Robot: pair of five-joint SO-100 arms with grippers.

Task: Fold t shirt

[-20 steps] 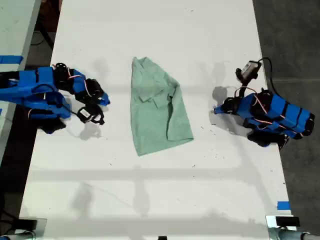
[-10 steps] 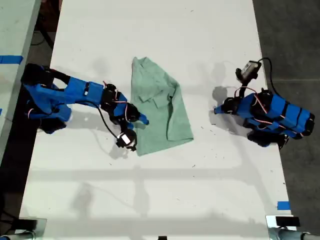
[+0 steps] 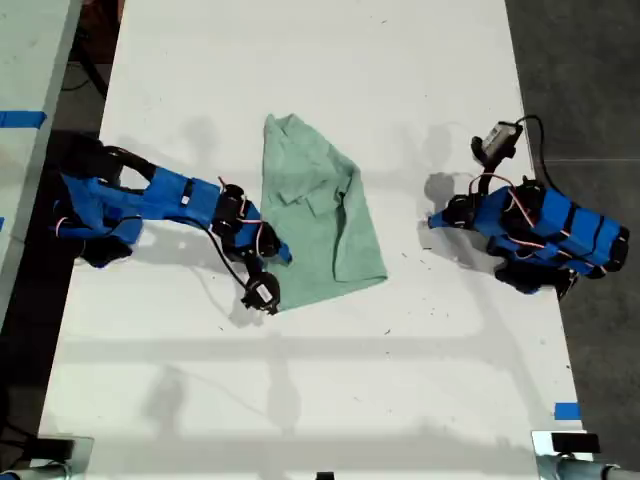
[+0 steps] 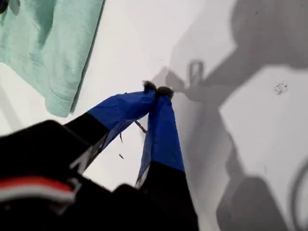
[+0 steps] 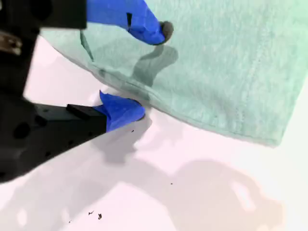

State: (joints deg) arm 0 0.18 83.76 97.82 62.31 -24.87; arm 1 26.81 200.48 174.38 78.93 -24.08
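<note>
The pale mint-green t shirt (image 3: 318, 212) lies as a wrinkled folded oblong in the middle of the white table (image 3: 330, 390). My second gripper (image 3: 281, 256) reaches in from the exterior view's left and stands open at the shirt's long edge. In the second wrist view one fingertip (image 5: 162, 30) hovers over the t shirt (image 5: 231, 62), while the other fingertip (image 5: 129, 110) rests on the table beside the hem. My first gripper (image 3: 433, 221) sits at the exterior view's right, apart from the shirt. It is shut (image 4: 158, 89) on nothing, and the t shirt (image 4: 48, 43) shows in the first wrist view.
A small camera (image 3: 497, 139) sticks up from the first arm. Blue tape (image 3: 566, 411) marks the table near the exterior view's lower right corner. Dark floor (image 3: 590, 70) runs along the right, and a second table (image 3: 25, 60) stands at the left.
The second arm stretched out from the exterior view's left to the shirt's edge, then settled slightly lower along it. The first arm stayed still.
</note>
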